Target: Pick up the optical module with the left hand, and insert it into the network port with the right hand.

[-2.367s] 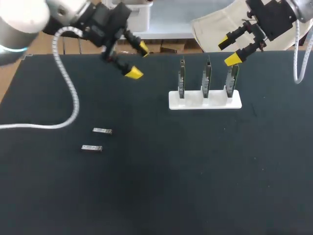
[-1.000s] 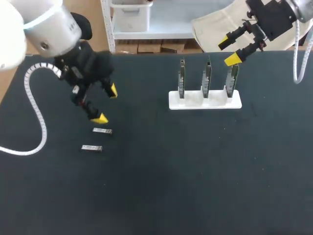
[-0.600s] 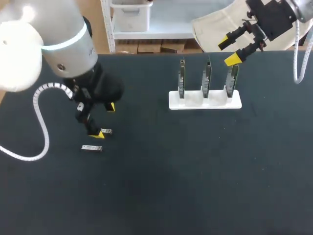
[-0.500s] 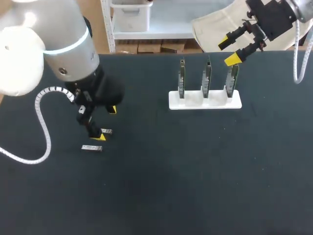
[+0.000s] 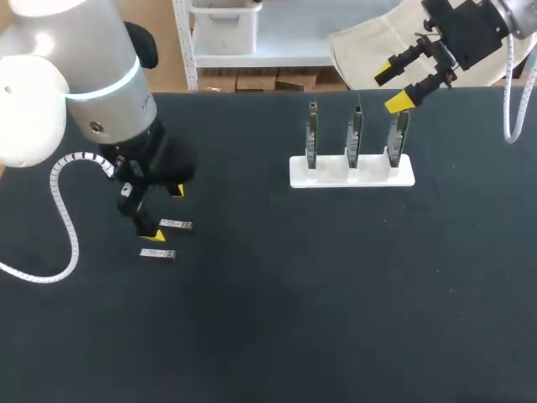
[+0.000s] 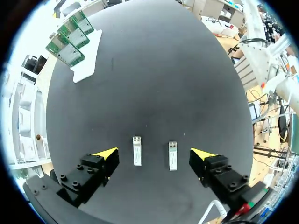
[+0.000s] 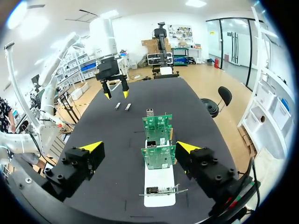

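Two small silver optical modules lie side by side on the black table, one (image 5: 175, 224) farther back and one (image 5: 157, 253) nearer the front. My left gripper (image 5: 164, 214) hovers open right over them. In the left wrist view both modules (image 6: 137, 150) (image 6: 173, 155) lie ahead of the left gripper (image 6: 154, 153), within the span of its wide-apart fingers and untouched. Three green boards with network ports (image 5: 354, 134) stand upright in a white stand (image 5: 352, 175). My right gripper (image 5: 391, 86) hangs open and empty above the stand's back right; the boards (image 7: 159, 156) sit ahead of this gripper (image 7: 139, 147).
A white coiled cable (image 5: 63, 210) trails from my left arm over the table's left side. The stand (image 6: 74, 39) is far from the left gripper. Bare black mat (image 5: 336, 294) fills the front and middle of the table.
My left arm has swung in from the back and come down over the two modules, fingers still wide apart. The right arm has not moved.
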Robot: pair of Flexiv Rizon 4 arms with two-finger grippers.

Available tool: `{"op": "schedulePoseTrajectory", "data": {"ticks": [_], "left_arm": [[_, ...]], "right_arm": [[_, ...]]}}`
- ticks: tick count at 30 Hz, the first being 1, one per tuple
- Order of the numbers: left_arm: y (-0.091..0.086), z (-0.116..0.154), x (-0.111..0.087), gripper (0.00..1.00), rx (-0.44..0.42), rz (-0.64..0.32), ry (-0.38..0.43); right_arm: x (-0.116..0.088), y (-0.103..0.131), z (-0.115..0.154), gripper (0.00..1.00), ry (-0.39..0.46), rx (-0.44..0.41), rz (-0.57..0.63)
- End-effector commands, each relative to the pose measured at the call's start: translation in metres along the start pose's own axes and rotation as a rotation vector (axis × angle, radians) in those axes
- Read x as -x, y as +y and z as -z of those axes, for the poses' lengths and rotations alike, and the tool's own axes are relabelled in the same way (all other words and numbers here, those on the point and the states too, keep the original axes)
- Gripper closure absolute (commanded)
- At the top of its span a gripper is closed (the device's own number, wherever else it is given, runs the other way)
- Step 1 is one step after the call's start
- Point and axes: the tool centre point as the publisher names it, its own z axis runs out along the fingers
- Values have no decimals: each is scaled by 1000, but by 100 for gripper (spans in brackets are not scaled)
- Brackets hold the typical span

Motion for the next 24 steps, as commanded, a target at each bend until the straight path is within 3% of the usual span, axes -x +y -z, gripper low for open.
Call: {"op": "schedulePoseTrajectory", "data": {"ticks": [1,6,24], "left_arm": [[9,-15,2,0,-31,-8,11],[13,-26,-2,0,-70,29,-8],[21,-36,-18,0,-70,17,44]], "right_arm": [[-1,3,0,0,-1,-7,1],[-1,3,0,0,-1,-7,1],[-1,3,0,0,-1,-7,1]]}}
